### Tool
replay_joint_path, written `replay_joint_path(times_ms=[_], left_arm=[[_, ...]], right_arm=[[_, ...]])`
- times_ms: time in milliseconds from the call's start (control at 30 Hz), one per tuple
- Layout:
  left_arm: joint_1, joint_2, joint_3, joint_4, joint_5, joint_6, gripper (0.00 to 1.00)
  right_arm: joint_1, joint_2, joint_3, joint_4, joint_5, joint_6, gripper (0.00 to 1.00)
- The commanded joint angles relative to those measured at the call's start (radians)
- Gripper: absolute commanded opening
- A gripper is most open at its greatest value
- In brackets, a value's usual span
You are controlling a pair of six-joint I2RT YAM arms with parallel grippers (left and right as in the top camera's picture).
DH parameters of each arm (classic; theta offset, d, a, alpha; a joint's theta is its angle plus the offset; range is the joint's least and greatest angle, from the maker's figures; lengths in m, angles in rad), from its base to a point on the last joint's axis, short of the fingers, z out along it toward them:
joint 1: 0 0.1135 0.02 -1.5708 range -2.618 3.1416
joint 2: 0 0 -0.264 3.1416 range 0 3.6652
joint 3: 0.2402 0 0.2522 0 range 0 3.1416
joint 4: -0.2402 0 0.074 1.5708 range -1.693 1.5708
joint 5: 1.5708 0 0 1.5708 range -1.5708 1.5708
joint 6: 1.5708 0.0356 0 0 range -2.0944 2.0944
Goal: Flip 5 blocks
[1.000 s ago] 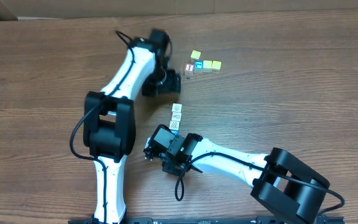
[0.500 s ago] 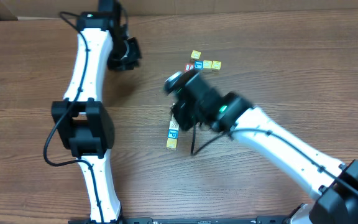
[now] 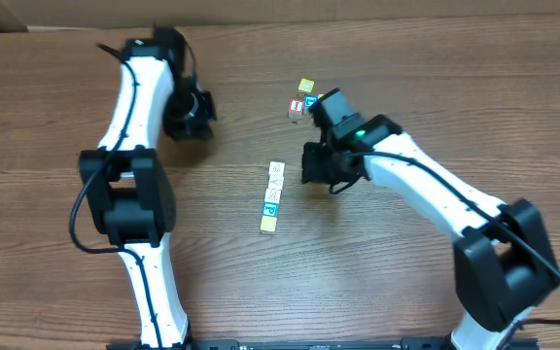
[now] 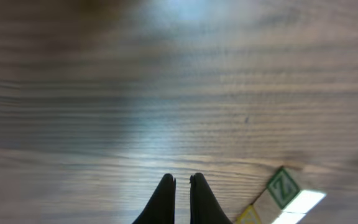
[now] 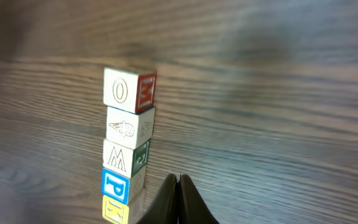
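Progress cannot be scored outright. The five blocks (image 3: 272,197) lie in one tidy line near the middle of the table (image 3: 474,97), touching face to face and running roughly from 12 to 6 o'clock. In the right wrist view their upper faces show an O, a faint drawing, a W-like mark, a blue P and a yellow-edged letter. Nothing shows which faces count as turned, so I cannot tell how many flips are done. My guess is that this is a pause between flips or the end of the job.

The right gripper (image 5: 179,182) has its fingers pressed together on nothing. In the overhead view it sits just beside the line, at 3 o'clock from its upper end. The left gripper (image 4: 180,182) is likewise closed and empty, well apart at 10 o'clock.

A separate cluster of cubes (image 3: 304,97) sits at 1 o'clock from the line. The table is brown wood grain, bare elsewhere. A tan board (image 3: 358,8) edges it at 12 o'clock.
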Motion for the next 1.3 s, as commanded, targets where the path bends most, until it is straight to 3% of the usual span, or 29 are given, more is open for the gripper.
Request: replay_joint_path(times_ms=[0,267,433,900,1267], left_arm=[[-0.059,0.005,-0.090,0.035,0.044,0.062,0.04],[-0.153,0.005,-0.182,0.095,0.069,0.084,0.04],[-0.191,0.005,-0.200,0.133,0.087,0.083,0.04],[-0.208,0.005,-0.204,0.135,0.088,0.076,0.04],[-0.211,0.005,-0.227,0.134,0.088,0.042,0.04]], right_arm=[[0.038,0.041,-0.013,0.024,0.021,0.107,0.04],[0.048,0.082,-0.022,0.034,0.044,0.173,0.04],[0.048,0.094,-0.084,0.132,0.041,0.253,0.04],[0.048,0.102,-0.124,0.364,0.043,0.236,0.04],[0.048,0.150,-0.124,0.385,0.007,0.201,0.04]])
